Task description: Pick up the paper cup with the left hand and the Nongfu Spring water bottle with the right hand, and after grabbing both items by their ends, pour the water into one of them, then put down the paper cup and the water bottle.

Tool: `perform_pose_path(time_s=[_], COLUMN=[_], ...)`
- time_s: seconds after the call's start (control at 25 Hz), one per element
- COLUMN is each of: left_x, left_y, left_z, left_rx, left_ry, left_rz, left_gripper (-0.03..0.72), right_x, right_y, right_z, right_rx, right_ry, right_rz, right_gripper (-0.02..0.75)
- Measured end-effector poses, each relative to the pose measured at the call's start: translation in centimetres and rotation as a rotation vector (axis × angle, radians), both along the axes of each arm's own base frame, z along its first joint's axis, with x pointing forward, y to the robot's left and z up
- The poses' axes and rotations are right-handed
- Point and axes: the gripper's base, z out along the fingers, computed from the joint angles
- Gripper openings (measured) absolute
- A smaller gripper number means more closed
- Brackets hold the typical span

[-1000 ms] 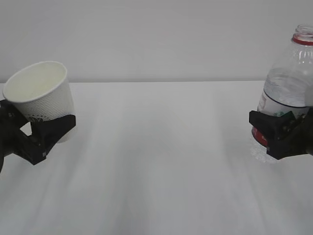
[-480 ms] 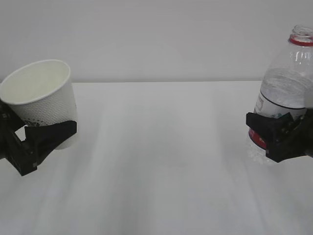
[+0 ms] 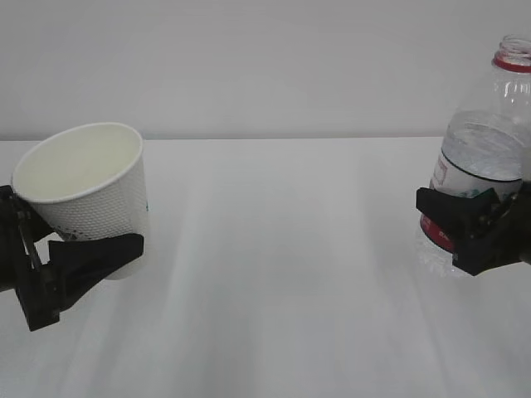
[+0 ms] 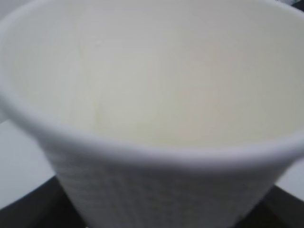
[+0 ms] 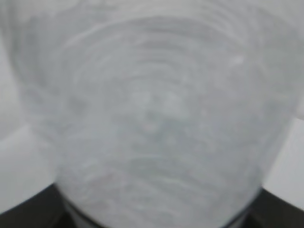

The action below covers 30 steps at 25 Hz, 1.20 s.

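Note:
The white paper cup [image 3: 90, 192] is at the left, tilted so its cream inside faces the camera. My left gripper [image 3: 79, 239] is shut on its lower part, one black finger [image 3: 95, 259] across the front. In the left wrist view the cup [image 4: 156, 95] fills the frame, with dark fingers [image 4: 23, 213] at the bottom corners. At the far right the Nongfu Spring water bottle [image 3: 488, 141] stands nearly upright, uncapped, with water [image 3: 485, 157] inside. My right gripper [image 3: 485, 220] is shut on its red label band. The bottle [image 5: 156, 118] fills the right wrist view.
A plain white table [image 3: 282, 282] stretches between the two grippers, with a bare white wall [image 3: 249, 66] behind it. The bottle and right gripper sit at the right edge of the exterior view.
My left gripper has carried the cup to the right and nearer the camera, still tilted. The bottle has hardly moved and is still in the right gripper.

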Motion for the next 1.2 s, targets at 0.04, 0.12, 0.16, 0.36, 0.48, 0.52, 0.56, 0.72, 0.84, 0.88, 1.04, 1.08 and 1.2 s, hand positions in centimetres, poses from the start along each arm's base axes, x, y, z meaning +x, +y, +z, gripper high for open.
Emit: perform_pose_path(time_s=[0.04, 0.12, 0.16, 0.36, 0.48, 0.52, 0.56, 0.72, 0.84, 0.88, 1.04, 1.08, 1.2], left_x=[-0.1, -0.2, -0.2, -0.8, -1.0, -1.1, -1.1, -1.4, -1.8, -2.1, -2.7, -2.8, -3.1], left_y=[0.0, -0.1, -0.2, -0.5, -0.7, -0.7, -0.7, -0.9, -1.7, -2.1, -3.3, -3.6, -4.2], left_z=[0.0, 0.0, 0.0, 0.1, 0.0, 0.0, 0.0, -0.1, -0.1, -0.2, -0.4, -0.4, -0.3], left_rx=[-0.001, -0.012, -0.012, -0.017, -0.022, -0.017, -0.016, -0.004, 0.002, 0.011, 0.031, 0.023, 0.015], left_ry=[0.004, 0.008, 0.009, 0.015, 0.025, 0.026, 0.030, 0.030, 0.034, 0.037, 0.050, 0.053, 0.059], left_rz=[-0.007, -0.021, -0.031, -0.098, -0.130, -0.139, -0.143, -0.173, -0.214, -0.231, -0.272, -0.272, -0.284], left_gripper=[0.554, 0.554, 0.554, 0.554, 0.554, 0.554, 0.554, 0.554, 0.554, 0.554, 0.554, 0.554, 0.554], right_x=[0.0, -0.1, -0.1, -0.1, -0.1, -0.2, -0.2, -0.2, -0.3, -0.3, -0.3, -0.3, -0.3], right_y=[0.0, 0.1, 0.1, 0.2, 0.2, 0.2, 0.3, 0.4, 0.4, 0.4, 0.4, 0.4, 0.4], right_z=[0.0, 0.0, -0.1, -0.1, -0.1, -0.1, -0.1, -0.1, -0.2, -0.2, -0.1, -0.1, 0.0], right_rx=[-0.003, -0.003, -0.006, -0.008, -0.012, -0.013, -0.013, -0.017, -0.018, -0.018, -0.016, -0.016, -0.010], right_ry=[0.001, 0.004, 0.004, 0.005, 0.004, 0.005, 0.007, 0.010, 0.010, 0.010, 0.010, 0.010, -0.001], right_rz=[0.006, 0.016, 0.020, 0.024, 0.031, 0.034, 0.037, 0.052, 0.054, 0.054, 0.055, 0.055, 0.061], right_gripper=[0.450, 0.450, 0.450, 0.450, 0.450, 0.450, 0.450, 0.450, 0.450, 0.450, 0.450, 0.450, 0.450])
